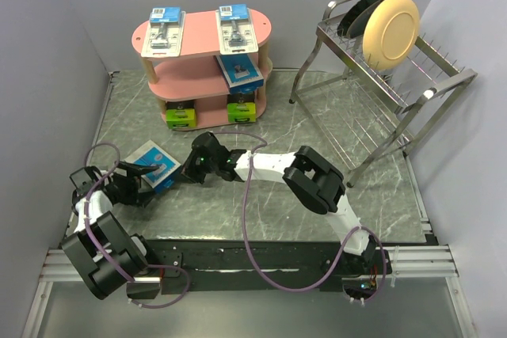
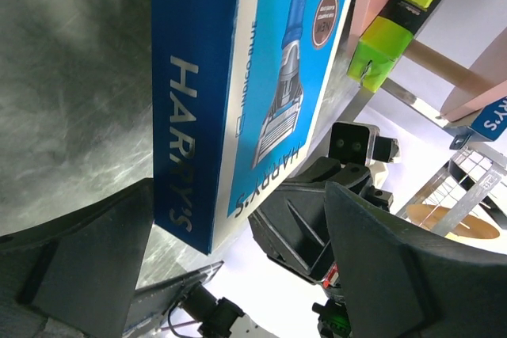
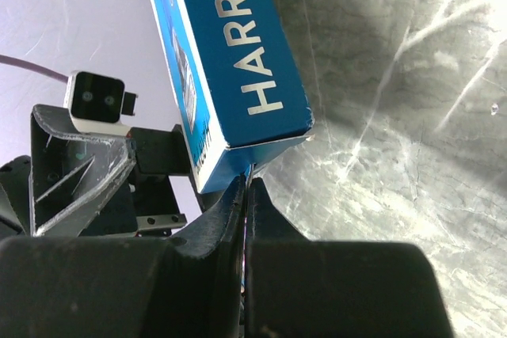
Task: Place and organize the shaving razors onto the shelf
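Five packs (image 1: 166,29) are shelved; one blue pack (image 1: 154,162) is held up off the counter (image 1: 190,215), near-left of the shelf (image 1: 202,29). Left pincer (image 2: 238,203) is spread wide around it, nothing gripped. Right pincer (image 3: 247,187) is shut on the pack's thin end edge. Risk: the pack could be swung or tipped out of the open jaws by that hold, and the pincers are crowded. Room is seen on the shelf's middle tier (image 1: 190,85), left half; entry between tiers is tight.

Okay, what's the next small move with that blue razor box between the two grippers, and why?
Probably close the left gripper on the blue cardboard Harry's razor box: its open jaws stand on either side of it, while the shut right gripper holds the box up by its end.
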